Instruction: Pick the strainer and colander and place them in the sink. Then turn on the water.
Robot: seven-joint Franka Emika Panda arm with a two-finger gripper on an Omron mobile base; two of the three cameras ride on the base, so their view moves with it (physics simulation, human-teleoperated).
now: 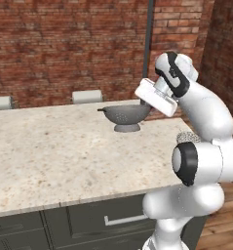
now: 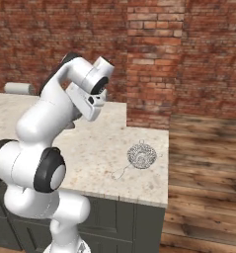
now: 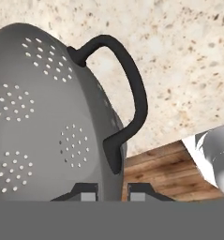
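The colander [image 1: 124, 115], a grey perforated bowl with dark side handles, stands near the far right of the stone counter [image 1: 49, 151]. My gripper [image 1: 148, 104] comes down on its right rim. In the hand view the gripper [image 3: 112, 193] is shut on the colander [image 3: 43, 122] rim, just beside one black handle [image 3: 132, 93]. The strainer [image 2: 141, 154], a small wire-mesh basket with a thin loop handle, lies near the counter's right front corner; it peeks out behind my arm as the strainer [image 1: 186, 136]. The sink and the water are out of view.
Two pale chair backs [image 1: 87, 95] [image 1: 1, 102] stand behind the counter's far edge. A dark pole [image 1: 148, 49] rises before the brick wall. The counter ends at the right, with wooden floor [image 2: 208, 163] beyond. Dark cabinet fronts [image 1: 88, 224] sit below.
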